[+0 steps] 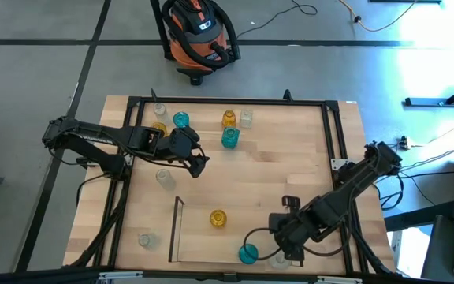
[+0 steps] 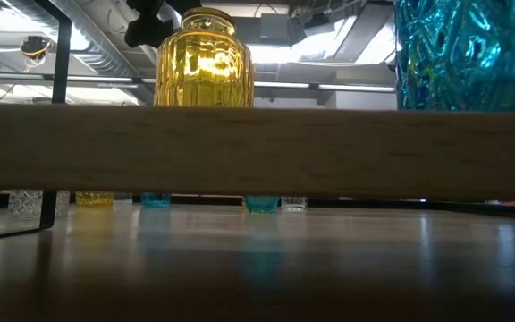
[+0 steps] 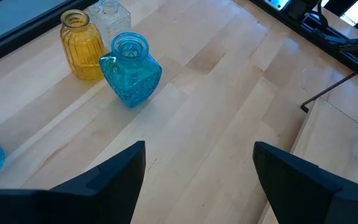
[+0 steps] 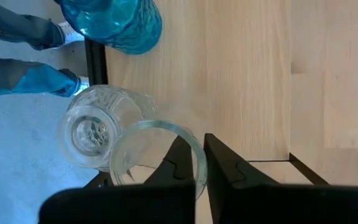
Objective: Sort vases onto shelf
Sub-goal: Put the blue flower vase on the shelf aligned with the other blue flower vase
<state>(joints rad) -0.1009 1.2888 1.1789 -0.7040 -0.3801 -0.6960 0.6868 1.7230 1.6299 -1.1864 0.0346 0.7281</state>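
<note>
From up top I see the wood table (image 1: 290, 173) with the shelf (image 1: 176, 229) at the near edge, holding an amber vase (image 1: 217, 218) and a teal vase (image 1: 248, 253). My right gripper (image 4: 197, 163) sits down at that shelf edge, just beside the teal vase, fingers clamped on the rim of a clear vase (image 4: 157, 158); another clear vase (image 4: 98, 134) stands touching it. My left gripper (image 3: 199, 158) hovers over the far-left part of the table, jaws spread wide with nothing between them. Ahead of it stand a teal-blue vase (image 3: 130, 70), a yellow vase (image 3: 82, 45) and a clear square vase (image 3: 109, 15), well apart from the fingers.
</note>
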